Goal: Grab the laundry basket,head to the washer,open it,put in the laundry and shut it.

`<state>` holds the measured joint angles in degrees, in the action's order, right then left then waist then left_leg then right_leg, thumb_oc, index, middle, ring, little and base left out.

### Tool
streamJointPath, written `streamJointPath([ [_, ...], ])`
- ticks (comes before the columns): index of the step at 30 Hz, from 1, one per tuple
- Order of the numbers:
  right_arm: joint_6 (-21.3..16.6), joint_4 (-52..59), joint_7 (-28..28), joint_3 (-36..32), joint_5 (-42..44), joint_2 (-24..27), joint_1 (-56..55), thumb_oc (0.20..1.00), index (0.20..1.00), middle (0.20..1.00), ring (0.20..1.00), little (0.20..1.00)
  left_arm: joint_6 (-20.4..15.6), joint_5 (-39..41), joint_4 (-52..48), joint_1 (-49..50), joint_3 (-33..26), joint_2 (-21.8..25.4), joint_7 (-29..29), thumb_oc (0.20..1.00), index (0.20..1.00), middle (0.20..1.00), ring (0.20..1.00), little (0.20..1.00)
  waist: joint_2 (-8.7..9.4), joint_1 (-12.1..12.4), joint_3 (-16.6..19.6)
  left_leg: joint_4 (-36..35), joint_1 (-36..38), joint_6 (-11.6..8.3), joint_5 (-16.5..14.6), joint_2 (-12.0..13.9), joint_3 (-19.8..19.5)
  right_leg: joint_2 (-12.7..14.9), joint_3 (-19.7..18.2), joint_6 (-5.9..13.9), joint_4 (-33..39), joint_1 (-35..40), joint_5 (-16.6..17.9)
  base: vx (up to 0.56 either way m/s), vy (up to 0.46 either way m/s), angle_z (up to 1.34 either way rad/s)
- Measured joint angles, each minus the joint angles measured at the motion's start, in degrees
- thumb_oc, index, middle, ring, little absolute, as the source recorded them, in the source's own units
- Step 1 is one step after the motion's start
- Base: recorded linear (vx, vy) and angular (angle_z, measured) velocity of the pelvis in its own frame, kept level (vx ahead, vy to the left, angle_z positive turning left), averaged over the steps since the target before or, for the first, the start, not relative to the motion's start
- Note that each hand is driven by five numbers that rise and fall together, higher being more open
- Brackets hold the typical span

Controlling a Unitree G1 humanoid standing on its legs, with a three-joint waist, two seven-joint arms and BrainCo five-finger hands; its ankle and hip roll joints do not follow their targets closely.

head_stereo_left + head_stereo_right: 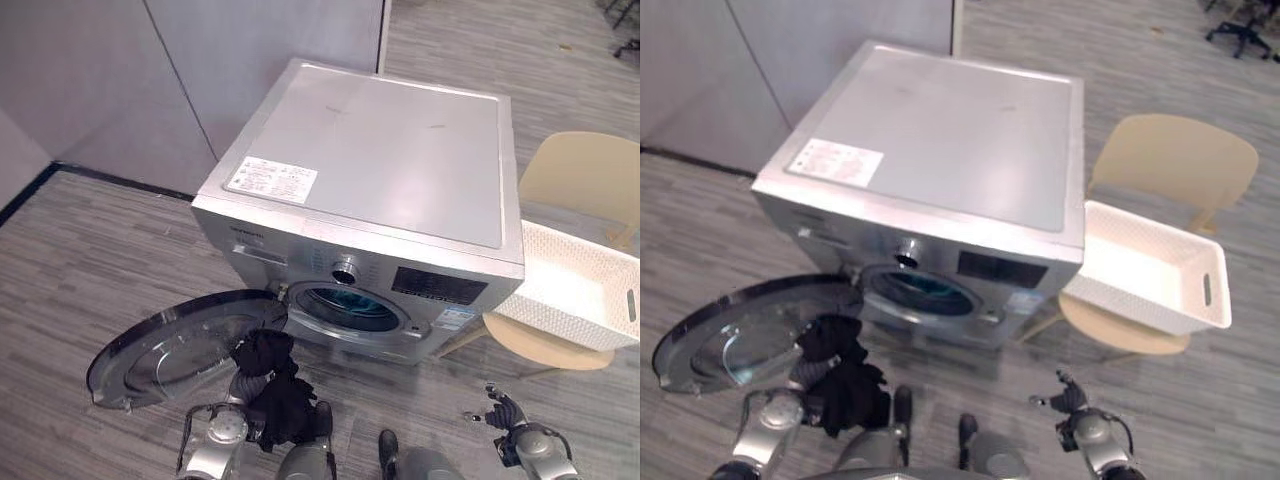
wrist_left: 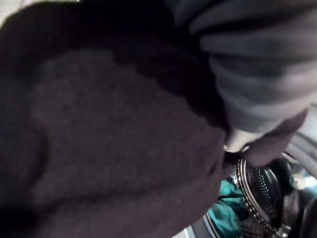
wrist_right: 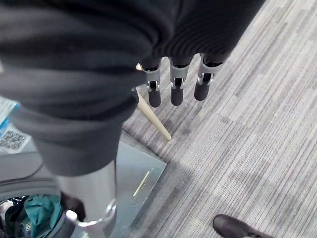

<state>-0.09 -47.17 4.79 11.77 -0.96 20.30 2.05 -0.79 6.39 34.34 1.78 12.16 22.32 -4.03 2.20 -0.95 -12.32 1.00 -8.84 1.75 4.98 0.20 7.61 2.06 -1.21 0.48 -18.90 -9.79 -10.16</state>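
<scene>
Left eye view: left hand (image 1: pixel 243 385) clutches dark laundry (image 1: pixel 272 385) before the open washer (image 1: pixel 360 215); right hand (image 3: pixel 176 84), fingers relaxed, idles. Next: loading the drum.

This looks like an office or a test room, not a home laundry. The floor (image 1: pixel 90 260) is grey striped carpet, and plain grey partition walls (image 1: pixel 120 80) with a dark skirting meet in the corner far beyond the left hand (image 1: pixel 225 425). A silver washing machine (image 1: pixel 370 190) stands alone out on the carpet. Past the right hand (image 1: pixel 505 410) a pale chair (image 1: pixel 585 180) carries a white basket (image 1: pixel 575 290), and a black swivel chair (image 1: pixel 1240 30) stands in the far corner.
</scene>
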Motion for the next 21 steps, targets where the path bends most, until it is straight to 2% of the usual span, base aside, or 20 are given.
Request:
streamJointPath([
  [1,-0.1,1.2,0.2,0.1,0.0,-0.5,1.2,1.0,1.0,1.0,1.0,1.0,0.0,0.1,-0.1,-0.7,0.0,0.6,-0.2,0.2,0.2,0.2,0.2,0.2,0.41,-1.0,-0.8,0.8,-0.3,0.72,-0.5,-0.5,2.2,1.7,0.6,1.33,-2.0,-1.2,-0.4,-0.11,0.076,-0.84],
  [3,-0.3,2.6,0.2,0.4,0.0,-1.2,2.7,1.0,1.0,1.0,1.0,1.0,-0.1,0.2,-0.4,-4.3,0.6,1.5,-1.2,0.2,0.2,0.2,0.2,0.2,0.53,-0.7,-2.9,2.3,-0.9,2.1,-2.4,-0.9,6.7,4.2,1.5,2.5,-8.3,-6.1,-0.8,-0.17,0.061,-1.12],
  [4,-0.3,5.2,0.2,2.3,0.0,-1.4,5.3,1.0,1.0,1.0,1.0,1.0,-0.6,0.2,-1.9,-7.2,0.6,2.5,-2.4,0.2,0.2,0.2,0.2,0.2,0.72,-0.7,-5.1,4.4,-3.1,2.68,-3.6,-0.7,9.6,6.3,2.4,2.9,-11.9,-11.3,-0.6,-0.12,-0.026,-1.14],
  [6,-0.4,7.1,0.2,2.7,0.5,-1.4,7.4,1.0,1.0,1.0,1.0,1.0,-1.4,0.3,-3.0,-10.2,1.1,3.5,-3.0,0.2,0.2,0.2,0.2,0.2,1.21,-0.5,-7.5,7.0,-6.0,2.24,-4.9,-0.5,12.1,8.2,4.8,3.08,-12.6,-15.4,-0.5,-0.08,-0.087,-0.73],
  [7,-0.5,8.6,0.4,2.5,1.5,-1.1,8.2,1.0,1.0,1.0,1.0,1.0,-1.9,0.3,-4.1,-12.2,1.1,3.6,-3.1,0.2,0.2,0.2,0.2,0.2,1.48,-0.9,-8.6,11.9,-9.7,2.36,-7.6,-0.2,12.2,9.7,7.3,3.09,-12.1,-16.9,-0.4,-0.12,-0.105,-0.22],
  [8,-0.5,8.6,0.5,2.3,1.7,-1.2,8.2,1.0,1.0,1.0,1.0,1.0,-2.2,0.3,-4.2,-13.1,1.2,3.4,-3.1,0.2,0.2,0.2,0.2,0.2,2.03,-1.1,-9.1,13.9,-10.7,2.59,-8.1,-0.4,12.2,9.5,7.5,3.32,-10.7,-16.5,-0.1,-0.12,-0.106,-0.04],
  [9,-0.4,8.7,0.7,2.3,1.9,-1.0,8.0,1.0,1.0,1.0,1.0,1.0,-2.2,0.3,-4.3,-14.3,1.6,2.9,-3.5,0.2,0.2,0.2,0.2,0.2,1.81,-2.0,-9.8,16.5,-12.3,2.69,-8.5,0.3,12.0,8.4,6.6,3.36,-11.6,-17.7,0.7,-0.07,-0.073,0.17],
  [10,-0.5,9.9,1.9,2.3,3.0,-0.9,9.0,1.0,1.0,1.0,1.0,1.0,-3.1,0.3,-5.6,-15.4,1.4,3.0,-4.4,0.2,0.2,0.2,0.2,0.2,1.52,-2.4,-10.4,22.7,-17.6,1.37,-11.5,2.0,10.5,5.6,3.3,2.1,-15.1,-21.8,-0.5,-0.11,-0.142,0.12],
  [12,-0.5,11.3,2.8,2.3,3.7,-0.2,9.8,1.0,1.0,1.0,1.0,1.0,-3.1,0.3,-6.1,-16.3,1.5,3.0,-5.2,0.2,0.2,0.2,0.2,0.2,1.77,-2.3,-10.7,27.0,-22.0,0.82,-13.0,4.0,10.9,5.2,3.7,0.73,-18.0,-26.0,-1.5,-0.1,-0.143,-0.12],
  [13,-0.9,12.8,3.6,2.3,3.8,0.7,11.3,1.0,1.0,1.0,1.0,1.0,-3.1,0.3,-6.4,-18.0,1.7,3.5,-6.4,0.2,0.2,0.2,0.2,0.2,1.54,-2.3,-11.0,32.4,-27.5,1.43,-14.2,5.7,10.4,4.4,4.0,-0.14,-21.4,-30.5,-1.9,-0.04,-0.075,-0.23],
  [17,-1.5,15.8,5.9,2.2,5.1,2.4,16.3,1.0,1.0,1.0,1.0,1.0,-2.7,-0.1,-6.9,-24.0,2.5,4.6,-10.7,0.2,0.2,0.2,0.2,0.2,1.63,-4.1,-11.3,42.1,-38.6,0.46,-16.7,8.9,9.2,2.8,4.0,-1.68,-30.1,-41.5,-4.4,-0.07,-0.106,-0.08],
  [20,-2.8,18.7,7.6,1.8,6.1,4.2,19.8,1.0,1.0,1.0,1.0,1.0,-2.4,-3.1,-6.9,-34.4,5.8,9.8,-15.0,0.2,0.2,0.2,0.2,0.2,1.6,-5.4,-11.7,49.7,-48.5,0.54,-18.4,10.5,7.2,2.3,4.7,-2.75,-37.5,-50.9,-6.4,-0.02,-0.046,0.03],
  [21,-3.3,19.9,8.0,1.6,6.1,4.9,20.7,1.0,1.0,1.0,1.0,1.0,-1.8,-4.5,-5.9,-39.8,7.6,13.0,-16.5,0.2,0.2,0.2,0.2,0.2,1.48,-5.6,-11.9,52.2,-52.0,0.57,-18.7,11.2,6.8,1.7,4.8,-3.36,-39.7,-54.2,-6.3,0.0,-0.02,-0.06],
])
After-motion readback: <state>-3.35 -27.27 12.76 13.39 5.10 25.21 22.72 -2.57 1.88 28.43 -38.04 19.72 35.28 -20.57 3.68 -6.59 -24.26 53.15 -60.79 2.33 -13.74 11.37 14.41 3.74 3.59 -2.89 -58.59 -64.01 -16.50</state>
